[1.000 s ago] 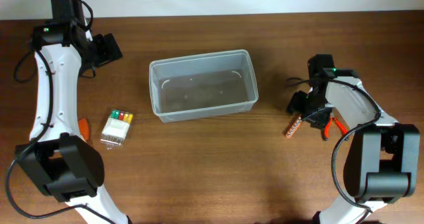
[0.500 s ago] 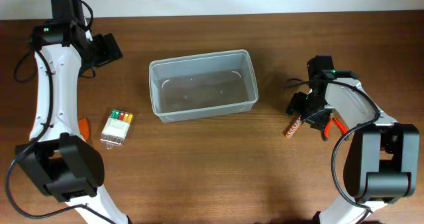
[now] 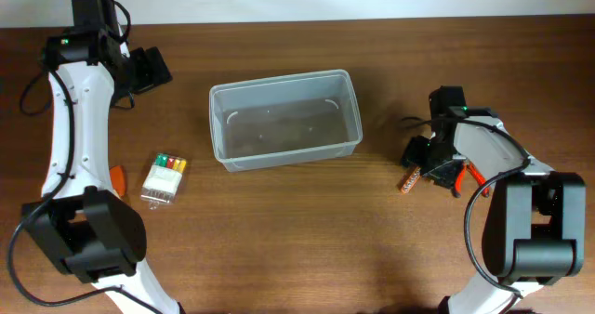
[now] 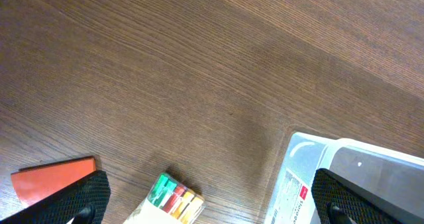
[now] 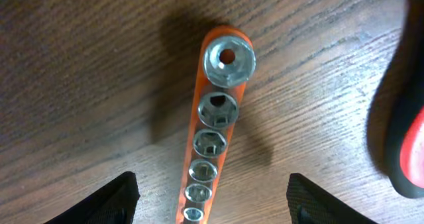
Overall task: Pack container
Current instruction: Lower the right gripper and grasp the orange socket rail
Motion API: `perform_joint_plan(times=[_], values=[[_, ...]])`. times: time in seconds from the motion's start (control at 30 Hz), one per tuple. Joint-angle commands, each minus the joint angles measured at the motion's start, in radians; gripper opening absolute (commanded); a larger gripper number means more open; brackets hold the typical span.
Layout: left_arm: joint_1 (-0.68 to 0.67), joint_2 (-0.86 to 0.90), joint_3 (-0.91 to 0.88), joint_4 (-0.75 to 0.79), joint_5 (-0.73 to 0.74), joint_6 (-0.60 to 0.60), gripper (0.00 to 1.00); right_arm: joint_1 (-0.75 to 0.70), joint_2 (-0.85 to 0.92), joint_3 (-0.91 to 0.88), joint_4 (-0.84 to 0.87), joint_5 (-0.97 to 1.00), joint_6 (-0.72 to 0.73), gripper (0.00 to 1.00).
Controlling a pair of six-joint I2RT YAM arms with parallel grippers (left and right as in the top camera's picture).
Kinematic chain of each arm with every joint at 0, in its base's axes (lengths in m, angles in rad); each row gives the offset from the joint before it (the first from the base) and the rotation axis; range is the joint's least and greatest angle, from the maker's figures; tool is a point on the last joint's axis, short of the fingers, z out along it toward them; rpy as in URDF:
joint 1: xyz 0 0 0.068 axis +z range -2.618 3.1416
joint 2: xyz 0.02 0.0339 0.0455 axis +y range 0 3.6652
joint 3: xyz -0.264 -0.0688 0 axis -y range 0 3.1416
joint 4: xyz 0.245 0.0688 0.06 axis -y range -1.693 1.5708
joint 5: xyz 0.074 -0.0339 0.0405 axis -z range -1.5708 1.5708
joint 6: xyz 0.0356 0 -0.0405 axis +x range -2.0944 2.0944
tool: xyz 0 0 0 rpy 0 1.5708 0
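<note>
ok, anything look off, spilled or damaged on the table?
Nothing stands out. The container sits upright and empty, slightly rotated in the overhead view. The socket rail lies flat with its visible sockets seated, between the fingers of the open right end effector. No spills or damage show.

Overhead top-down, wrists close; container (image 3: pixel 284 119) shared.

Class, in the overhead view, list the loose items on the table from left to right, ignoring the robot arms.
orange flat piece → multicoloured pack → container → orange socket rail → red-handled pliers
</note>
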Motion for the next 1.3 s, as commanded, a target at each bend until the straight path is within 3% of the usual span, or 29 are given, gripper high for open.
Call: perform_joint_plan(times=[0.0,0.33,0.57,0.63,0.67,0.93,1.27], values=[[0.003,-0.014,0.015,-0.001,-0.004,0.005,0.99,0.001,0.018,-0.009,0.006,0.017,0.015,0.72],[0.003,-0.014,0.015,-0.001,-0.004,0.005,0.99,0.001,0.058,-0.009,0.008,0.009,0.015,0.72],[0.003,-0.014,0.015,-0.002,-0.004,0.005,0.99,0.001,0.058,-0.009,0.006,0.008,0.015,0.50],[0.003,-0.014,0.015,-0.002,-0.004,0.005,0.99,0.001,0.058,-0.009,0.006,0.008,0.015,0.41],[0.003,-0.014,0.015,-0.001,-0.004,0.005,0.99,0.001,0.058,-0.009,0.006,0.006,0.015,0.31],[0.003,-0.014,0.015,-0.001,-0.004,0.005,0.99,0.001,0.058,-0.008,0.008,0.000,0.015,0.27],[0.003,-0.014,0.015,-0.001,-0.004,0.005,0.99,0.001,0.058,0.040,-0.009,0.001,0.003,0.11]])
